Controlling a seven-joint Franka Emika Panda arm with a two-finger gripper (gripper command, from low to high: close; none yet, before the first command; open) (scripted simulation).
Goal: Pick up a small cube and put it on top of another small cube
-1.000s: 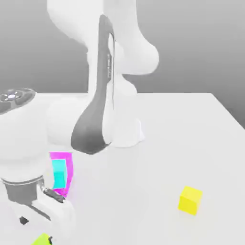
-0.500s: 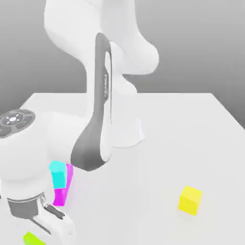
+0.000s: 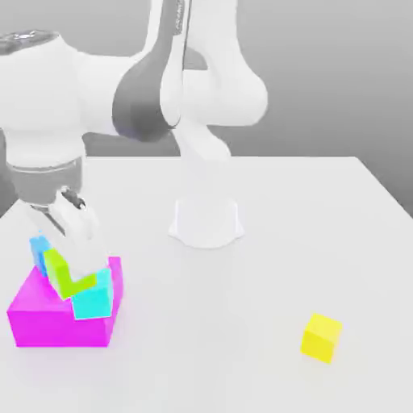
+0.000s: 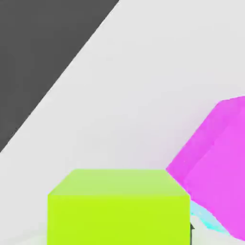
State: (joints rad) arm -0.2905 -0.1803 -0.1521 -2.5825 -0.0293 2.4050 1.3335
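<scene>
A simulated test scene: bare white table, flat grey backdrop, plain untextured coloured blocks

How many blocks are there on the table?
4. A big magenta block at the exterior view's left, a cyan cube on top of it, a lime-green cube held up in the hand, and a yellow cube alone at the right. More may be hidden.

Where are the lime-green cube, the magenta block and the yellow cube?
lime-green cube (image 3: 58, 270): exterior view, its face toward the camera.
magenta block (image 3: 48, 323): exterior view, its front face.
yellow cube (image 3: 321, 337): exterior view, centre of the cube.
</scene>
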